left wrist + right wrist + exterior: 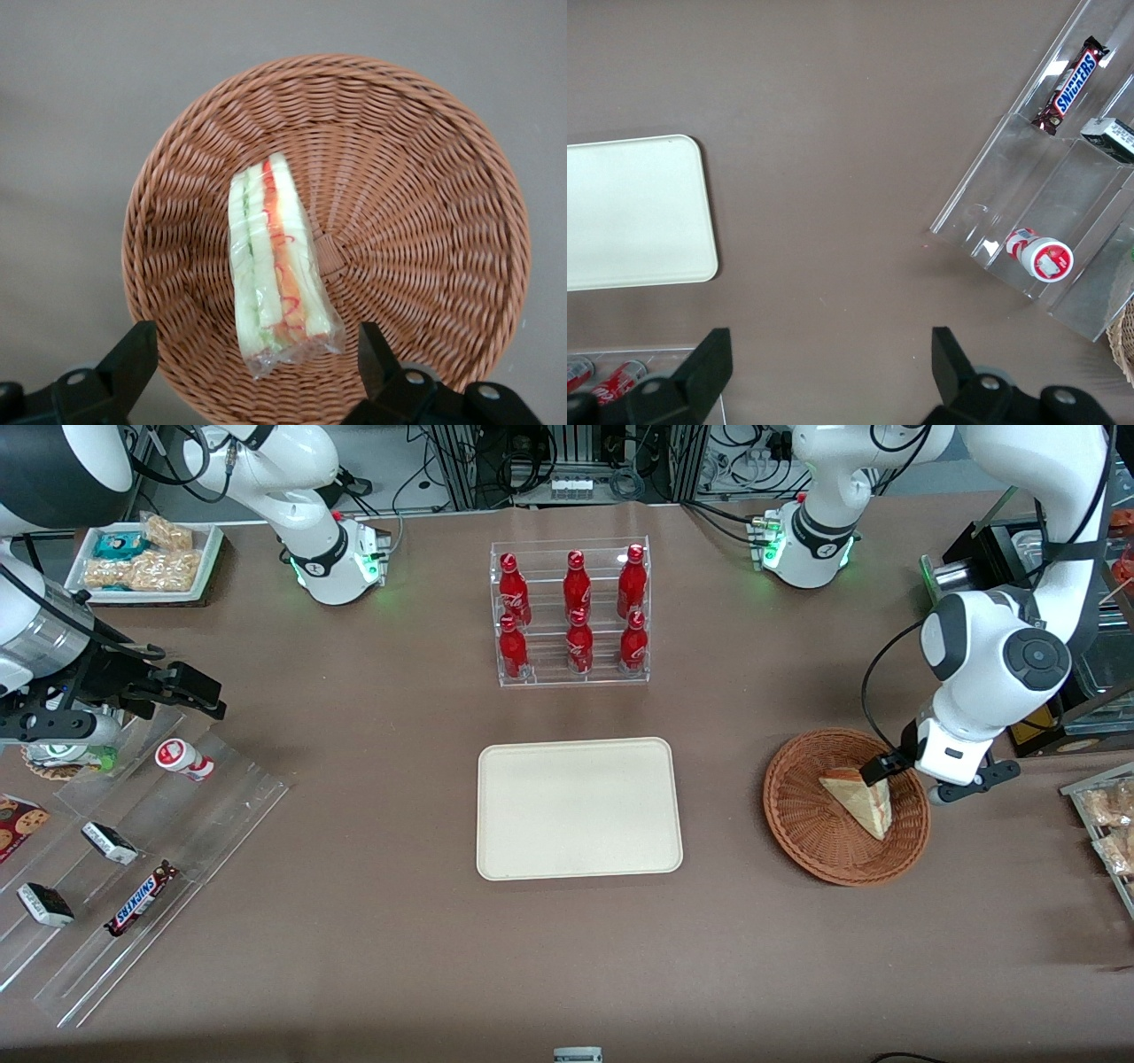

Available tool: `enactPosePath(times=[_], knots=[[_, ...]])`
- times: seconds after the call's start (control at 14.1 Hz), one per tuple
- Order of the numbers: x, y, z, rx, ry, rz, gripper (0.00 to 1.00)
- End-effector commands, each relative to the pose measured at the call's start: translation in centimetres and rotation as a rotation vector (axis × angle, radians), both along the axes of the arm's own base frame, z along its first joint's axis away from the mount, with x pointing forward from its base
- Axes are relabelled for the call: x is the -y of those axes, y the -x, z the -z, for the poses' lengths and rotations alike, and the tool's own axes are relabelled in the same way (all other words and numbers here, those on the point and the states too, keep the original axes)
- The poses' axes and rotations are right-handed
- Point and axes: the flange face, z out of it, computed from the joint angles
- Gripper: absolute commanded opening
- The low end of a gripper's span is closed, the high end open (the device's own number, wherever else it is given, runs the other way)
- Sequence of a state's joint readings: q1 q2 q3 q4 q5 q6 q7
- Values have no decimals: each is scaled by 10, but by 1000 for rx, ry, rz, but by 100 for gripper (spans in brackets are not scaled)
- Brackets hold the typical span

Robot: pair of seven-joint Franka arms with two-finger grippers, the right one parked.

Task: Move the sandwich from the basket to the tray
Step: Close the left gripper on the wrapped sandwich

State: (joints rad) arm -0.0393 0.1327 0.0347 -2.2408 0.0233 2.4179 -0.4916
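Note:
The sandwich (859, 801) (276, 266), a plastic-wrapped wedge with red-orange and green layers, lies in the round wicker basket (819, 841) (425, 177) toward the working arm's end of the table. My gripper (888, 765) (257, 354) hangs open just above the basket, over the sandwich's wide end, its fingers spread to either side of it and touching nothing. The cream tray (578, 808) (629, 212) lies bare at the table's middle, beside the basket.
An acrylic rack of red bottles (572, 613) stands farther from the front camera than the tray. Metal trays and packaged snacks (1107, 806) sit at the working arm's end. Clear stepped shelves with candy bars (140, 899) lie toward the parked arm's end.

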Motion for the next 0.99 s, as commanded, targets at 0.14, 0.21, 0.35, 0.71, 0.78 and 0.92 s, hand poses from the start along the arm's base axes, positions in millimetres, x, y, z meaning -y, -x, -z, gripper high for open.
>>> enactPosePath(times=[0.14, 0.21, 0.35, 0.71, 0.78, 0.92], knots=[[4, -9, 39, 51, 20, -338, 100], [4, -10, 51, 48, 23, -387, 100], [4, -10, 63, 45, 23, -405, 83], [15, -7, 55, -27, 8, -386, 8], [19, -14, 38, -44, 2, -371, 8], [44, -29, 9, -93, -13, -322, 7]])
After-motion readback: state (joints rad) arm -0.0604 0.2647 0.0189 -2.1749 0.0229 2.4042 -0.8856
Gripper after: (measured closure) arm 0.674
